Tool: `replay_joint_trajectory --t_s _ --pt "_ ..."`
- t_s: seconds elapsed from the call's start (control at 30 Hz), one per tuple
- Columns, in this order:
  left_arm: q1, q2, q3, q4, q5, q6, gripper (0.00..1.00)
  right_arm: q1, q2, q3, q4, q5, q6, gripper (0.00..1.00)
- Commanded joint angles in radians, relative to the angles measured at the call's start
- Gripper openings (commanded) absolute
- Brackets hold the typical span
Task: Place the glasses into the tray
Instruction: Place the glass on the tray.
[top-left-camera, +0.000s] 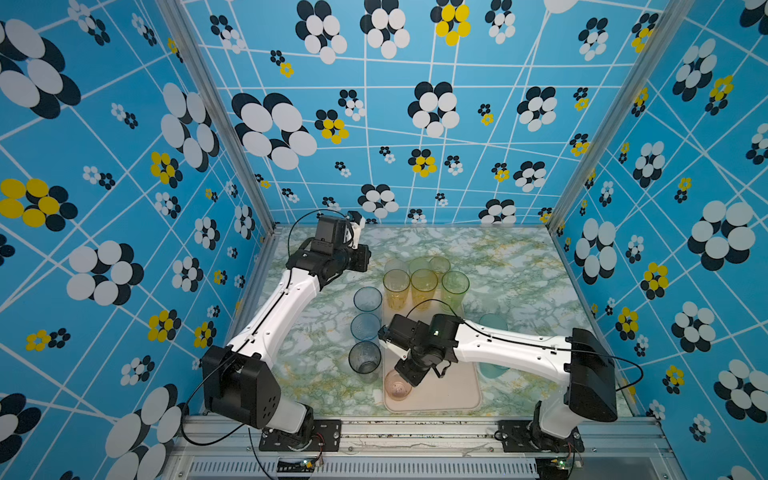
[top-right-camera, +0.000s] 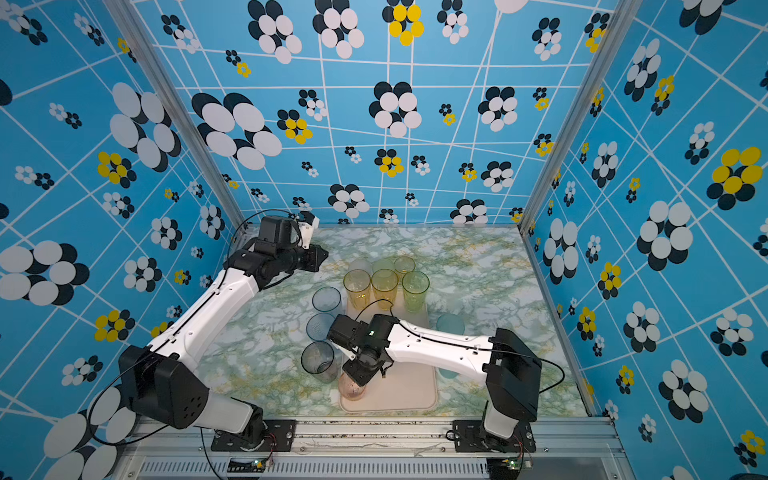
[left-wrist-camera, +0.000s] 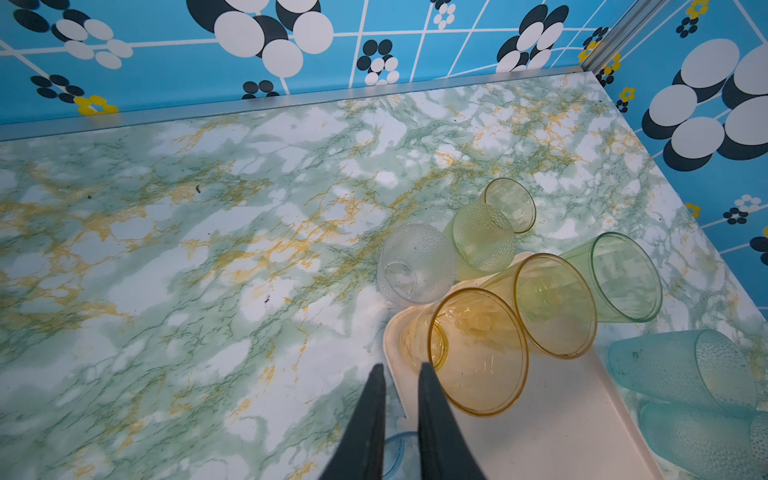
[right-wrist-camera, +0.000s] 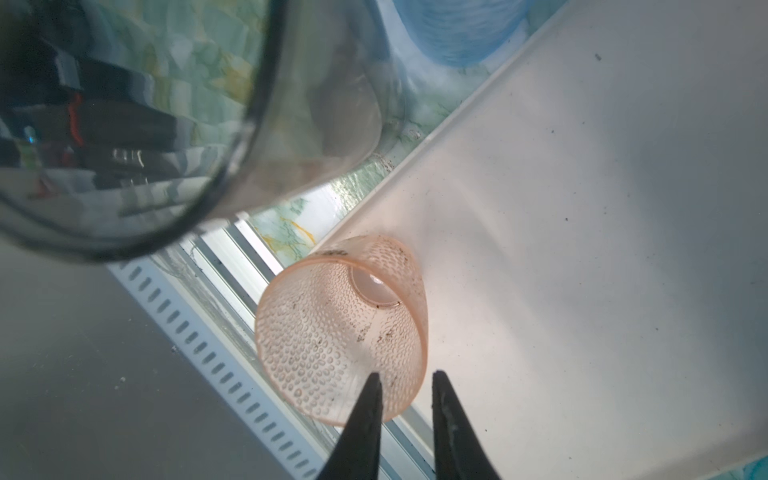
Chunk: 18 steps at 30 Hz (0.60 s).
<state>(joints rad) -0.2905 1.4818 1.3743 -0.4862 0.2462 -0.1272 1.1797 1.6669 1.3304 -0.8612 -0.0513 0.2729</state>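
Hovering over the pink glass (right-wrist-camera: 332, 332), the right gripper (right-wrist-camera: 405, 376) is seen with jaws parted a little. The glass's rim runs between the fingers, and no grip is shown. The glass is set upright in the near left corner of the tray (right-wrist-camera: 582, 208), just inside the rim: short, dimpled, translucent, flecked with dark specks. Close beside it, off the tray on the table (top-left-camera: 316, 374), a tall grey glass (top-left-camera: 365, 357) is stood, with two blue glasses (top-left-camera: 368, 299) lined up beyond. Amber, yellow and green tall glasses (top-left-camera: 424, 284) are grouped at the tray's far end, with short glasses (top-left-camera: 439, 264) just behind. Teal glasses (top-left-camera: 492, 324) are seen right of the tray, under the arm. Farther off, the left gripper (left-wrist-camera: 399, 370) is held near the amber one, jaws narrowly apart, empty.
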Motion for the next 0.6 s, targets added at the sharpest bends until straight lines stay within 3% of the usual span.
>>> replay_joint_trajectory --t_s 0.0,0.3,0.57 --pt "-0.007 -0.015 -0.018 -0.006 -0.015 0.021 0.18 -0.031 -0.075 0.041 -0.038 0.040 -0.020 0.26" --pt "-0.009 0.007 -0.021 0.017 -0.045 0.030 0.18 -0.213 -0.207 0.120 -0.038 0.177 -0.039 0.26" --pt "-0.013 0.065 0.031 0.014 -0.071 0.038 0.18 -0.513 -0.312 0.138 0.064 0.161 -0.025 0.30"
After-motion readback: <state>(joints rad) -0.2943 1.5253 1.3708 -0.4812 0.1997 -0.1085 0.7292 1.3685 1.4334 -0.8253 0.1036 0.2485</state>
